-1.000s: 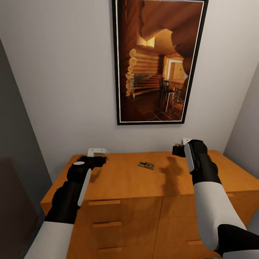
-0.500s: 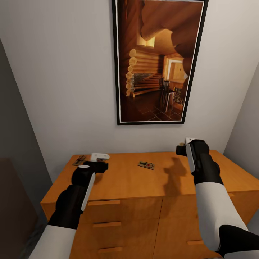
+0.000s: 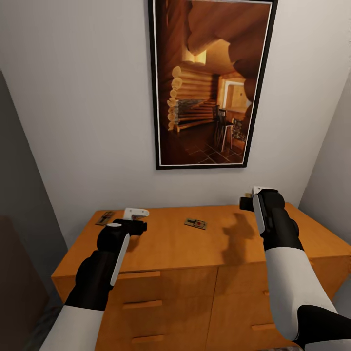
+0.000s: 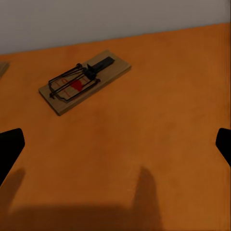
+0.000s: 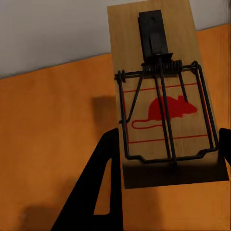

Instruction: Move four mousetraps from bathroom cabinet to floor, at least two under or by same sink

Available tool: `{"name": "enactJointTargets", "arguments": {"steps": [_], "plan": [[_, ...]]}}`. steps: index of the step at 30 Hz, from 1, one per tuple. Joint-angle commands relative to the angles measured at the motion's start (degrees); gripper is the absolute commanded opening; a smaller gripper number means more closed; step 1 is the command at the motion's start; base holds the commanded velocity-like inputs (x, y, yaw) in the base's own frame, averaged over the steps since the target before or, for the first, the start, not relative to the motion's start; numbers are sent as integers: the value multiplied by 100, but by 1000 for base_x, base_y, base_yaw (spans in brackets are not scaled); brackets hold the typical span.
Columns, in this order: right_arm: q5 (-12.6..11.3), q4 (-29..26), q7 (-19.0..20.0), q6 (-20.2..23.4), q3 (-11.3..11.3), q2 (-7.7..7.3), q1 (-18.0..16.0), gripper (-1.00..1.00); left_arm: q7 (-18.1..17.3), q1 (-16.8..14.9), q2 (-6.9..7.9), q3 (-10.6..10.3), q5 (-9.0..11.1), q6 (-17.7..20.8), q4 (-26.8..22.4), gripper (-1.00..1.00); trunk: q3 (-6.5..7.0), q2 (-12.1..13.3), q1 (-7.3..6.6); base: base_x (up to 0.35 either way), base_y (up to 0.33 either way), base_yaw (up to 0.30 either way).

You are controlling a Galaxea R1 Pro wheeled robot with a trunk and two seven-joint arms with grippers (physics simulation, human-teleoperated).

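- Your right hand [image 5: 166, 159] grips a flat pale-wood mousetrap [image 5: 161, 91] with dark wire spring and red mouse print, raised above the orange-brown wooden cabinet [image 3: 165, 243].
- Your left hand [image 4: 115, 144] is spread wide and empty over the worktop.
- Second, similar trap [image 4: 84, 82] lies flat mid-worktop near the wall; a third trap [image 3: 104, 217] lies at the back left corner.
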Motion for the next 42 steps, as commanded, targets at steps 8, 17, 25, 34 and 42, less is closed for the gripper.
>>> {"name": "enactJointTargets", "arguments": {"steps": [8, 17, 25, 34, 42], "plan": [[45, 2, 25, 25, -12, 6, -6, -100, 8, -4, 2, -6, -21, 22, -14, 100, -7, -4, 0, 0, 0, -37], [37, 10, 22, 25, -12, 1, -6, -100, 8, -4, 3, -6, -21, 22, -15, 100, -7, -4, 0, 0, 41, -3], [29, 12, 24, 25, -12, 2, -6, -100, 8, -4, 5, -6, -21, 23, -30, 100, -7, -4, 0, 0, 277, 0], [22, 12, 24, 25, -13, -2, -6, -100, 8, -4, 11, -6, -21, 29, -57, 100, -7, -4, 0, 0, 321, 0], [11, 20, 24, 25, -14, 4, -6, -100, 8, -4, 11, -6, -21, 26, -52, 100, -7, -4, 0, 0, 237, 0]]}}
